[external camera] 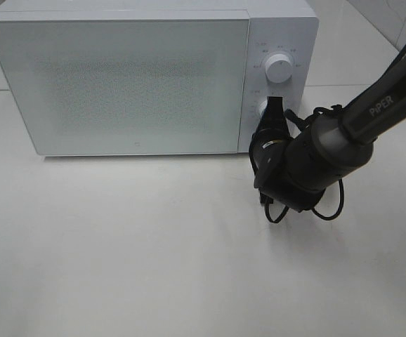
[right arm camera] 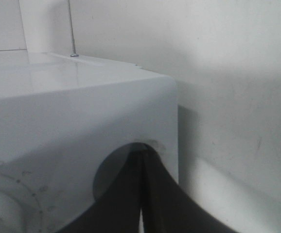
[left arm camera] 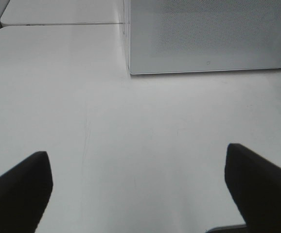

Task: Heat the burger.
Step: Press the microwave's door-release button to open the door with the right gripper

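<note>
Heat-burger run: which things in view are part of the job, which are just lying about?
Job: microwave, door shut; its lower knob; right gripper, shut, tips at that knob. The burger is not in view.
Not in use: upper knob; left gripper, open over the table.

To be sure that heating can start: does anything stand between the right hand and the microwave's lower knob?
Nothing visible does. The shut right hand is right at the lower knob of the closed microwave.
</note>
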Available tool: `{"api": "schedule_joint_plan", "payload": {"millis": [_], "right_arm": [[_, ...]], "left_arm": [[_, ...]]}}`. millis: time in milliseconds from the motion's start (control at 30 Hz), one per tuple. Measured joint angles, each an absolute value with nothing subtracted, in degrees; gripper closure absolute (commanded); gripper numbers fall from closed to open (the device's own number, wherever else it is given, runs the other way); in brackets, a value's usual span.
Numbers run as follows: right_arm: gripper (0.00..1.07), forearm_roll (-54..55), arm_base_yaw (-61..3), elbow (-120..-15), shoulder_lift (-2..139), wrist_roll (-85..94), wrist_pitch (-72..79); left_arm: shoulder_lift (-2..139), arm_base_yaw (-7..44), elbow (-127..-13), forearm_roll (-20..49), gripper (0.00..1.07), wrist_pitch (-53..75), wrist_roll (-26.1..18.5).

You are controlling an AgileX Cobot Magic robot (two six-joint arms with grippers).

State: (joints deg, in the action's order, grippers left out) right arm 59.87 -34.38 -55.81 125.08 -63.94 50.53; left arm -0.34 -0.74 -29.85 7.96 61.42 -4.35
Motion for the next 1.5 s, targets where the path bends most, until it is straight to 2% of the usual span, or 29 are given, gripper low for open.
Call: {"api": "schedule_joint_plan", "payload": {"millis": [367,867,1233,1500], "right_arm": [[1.07,63.9,-35.4,-58.3,126.7,-63.7,53.1],[1.07,64.2,-35.4,-58.3,126.6,-62.5,53.1],[1.07,61.4,-35.4,-55.7,124.2,-62.5,52.6],[1.07,57.0,-35.4,-51.5,118.7,-57.3,45.4]], "left_arm": [[-0.3,-0.7,-29.9,8.0,0.18,61.4,-4.4],[-0.3,-0.7,-29.9,8.0,0.18,61.4,-4.4],[-0.3,-0.7,-29.9,8.0,0.18,61.4,-4.4],[-0.3,-0.7,-29.9,8.0,0.18,61.4,-4.4]]}}
